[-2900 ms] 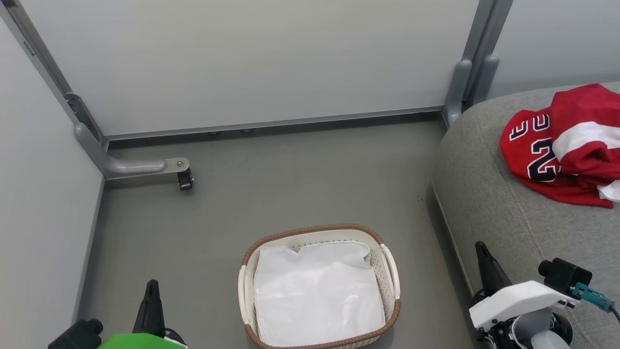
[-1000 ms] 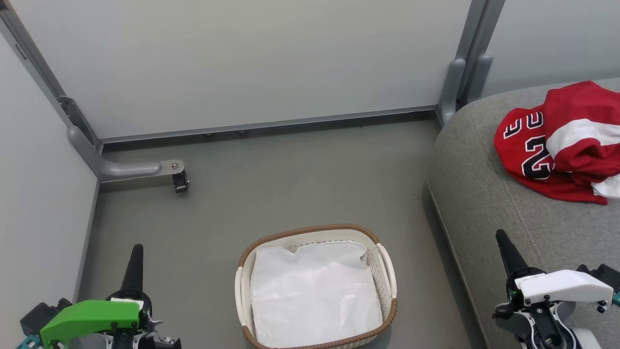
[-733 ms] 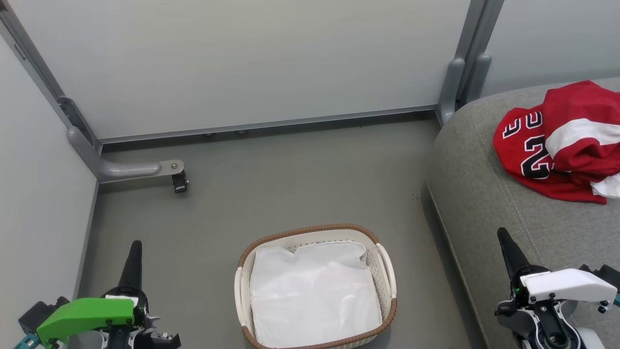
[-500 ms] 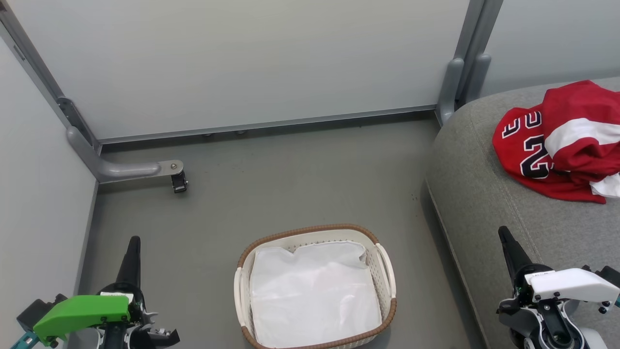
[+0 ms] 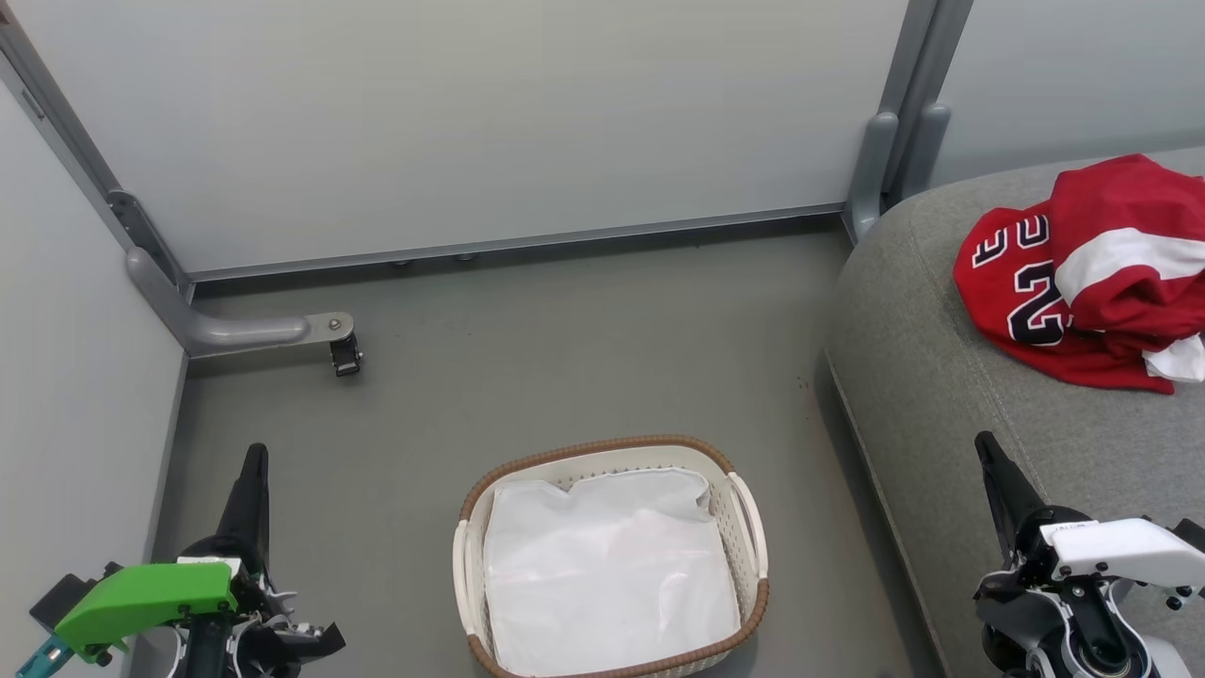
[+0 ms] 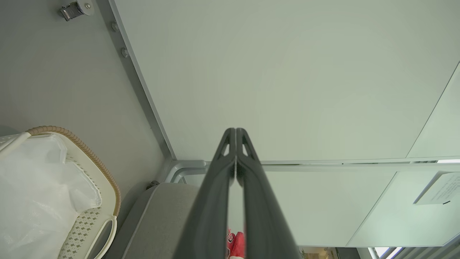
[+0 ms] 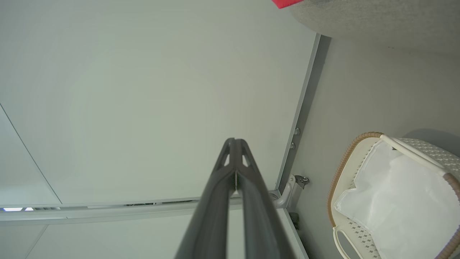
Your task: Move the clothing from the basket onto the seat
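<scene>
A: The left gripper (image 5: pixel 252 463) and the right gripper (image 5: pixel 987 447): how do they stand?

B: Each has its two long dark fingers pressed together on nothing, low at either side.

A: And the rest?

B: The large grey woven-fabric seat (image 5: pixel 941 377) takes the right side. The small oval white perforated plastic basket with the brown woven rim (image 5: pixel 602 444) sits on the grey floor (image 5: pixel 565 339) between the grippers, holding only a flat white sheet (image 5: pixel 612 565). The red basketball clothing with white trim (image 5: pixel 1083 273), number 23 showing, lies heaped on the seat, well apart from the basket.

A: How would it handle?

B: Likely light, limp and slippery; a pinch on a raised fold or the white band would suit. The task looks done.
</scene>
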{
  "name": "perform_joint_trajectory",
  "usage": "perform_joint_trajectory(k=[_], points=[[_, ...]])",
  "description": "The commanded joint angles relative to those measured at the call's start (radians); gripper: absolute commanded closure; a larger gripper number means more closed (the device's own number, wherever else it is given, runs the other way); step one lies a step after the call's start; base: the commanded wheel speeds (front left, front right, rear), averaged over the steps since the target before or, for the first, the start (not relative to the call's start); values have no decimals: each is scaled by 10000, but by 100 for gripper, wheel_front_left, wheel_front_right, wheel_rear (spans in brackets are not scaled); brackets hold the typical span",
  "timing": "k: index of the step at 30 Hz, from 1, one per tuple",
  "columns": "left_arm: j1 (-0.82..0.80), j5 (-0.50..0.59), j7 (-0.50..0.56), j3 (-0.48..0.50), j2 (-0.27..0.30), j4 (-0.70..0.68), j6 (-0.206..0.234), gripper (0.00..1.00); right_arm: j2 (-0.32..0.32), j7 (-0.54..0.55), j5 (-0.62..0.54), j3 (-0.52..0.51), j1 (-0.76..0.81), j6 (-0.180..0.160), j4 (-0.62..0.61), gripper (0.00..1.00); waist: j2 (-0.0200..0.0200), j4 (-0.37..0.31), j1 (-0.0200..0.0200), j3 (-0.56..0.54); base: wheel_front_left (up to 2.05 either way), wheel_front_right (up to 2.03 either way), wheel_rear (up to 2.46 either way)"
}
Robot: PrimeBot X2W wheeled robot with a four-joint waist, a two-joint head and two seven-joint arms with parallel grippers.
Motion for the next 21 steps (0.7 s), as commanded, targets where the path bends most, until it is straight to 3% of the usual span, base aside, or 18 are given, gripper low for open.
perform_joint_trajectory(k=[1, 21], points=[[-197, -221, 68, 68, 51, 12, -59, 100, -66, 80, 215, -55, -93, 0, -54, 100, 0, -4, 0, -1, 0, 0, 0], [-200, -345, 145, 116, 23, 16, -70, 100, -65, 125, 391, -89, -90, 0, -66, 100, 0, -14, 0, -1, 0, 0, 0]])
